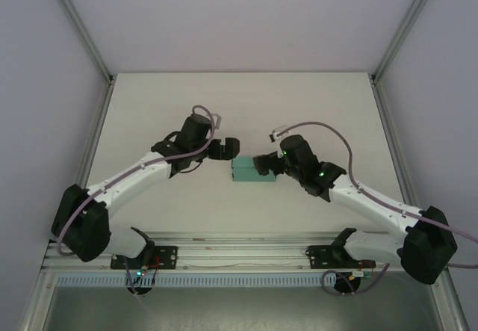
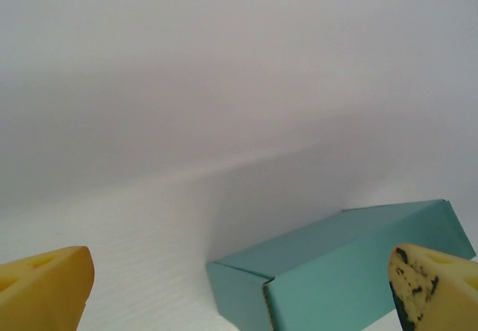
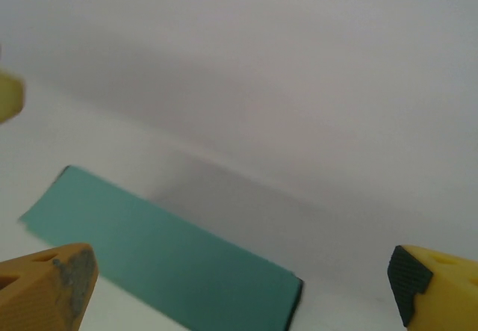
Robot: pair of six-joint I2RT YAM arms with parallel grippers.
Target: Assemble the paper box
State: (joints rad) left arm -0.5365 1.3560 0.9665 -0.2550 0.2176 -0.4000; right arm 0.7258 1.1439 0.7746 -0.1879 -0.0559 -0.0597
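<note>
1. The left arm (image 1: 112, 189) reaches in from the lower left over the white table (image 1: 246, 107). In the top view, the left gripper (image 1: 222, 149) sits just beside the far left corner of the paper box (image 1: 245, 170).
2. In the left wrist view, the left gripper (image 2: 239, 292) has its yellow fingers (image 2: 45, 286) at opposite edges of the frame, so the jaws are spread wide and clamp nothing. The paper box (image 2: 351, 249) lies ahead with one short end toward the camera. The right-hand finger overlaps its near edge, but contact cannot be told.
3. The paper box is a closed teal rectangle lying flat near the middle of the table, between the two grippers.
4. In the top view, the right gripper (image 1: 263, 163) is at the box's right end, on the right arm (image 1: 373, 204) coming from the lower right.
5. In the right wrist view, the right gripper (image 3: 240, 290) is also spread wide and holds nothing. The paper box (image 3: 149, 249) lies below it, toward the left.
</note>
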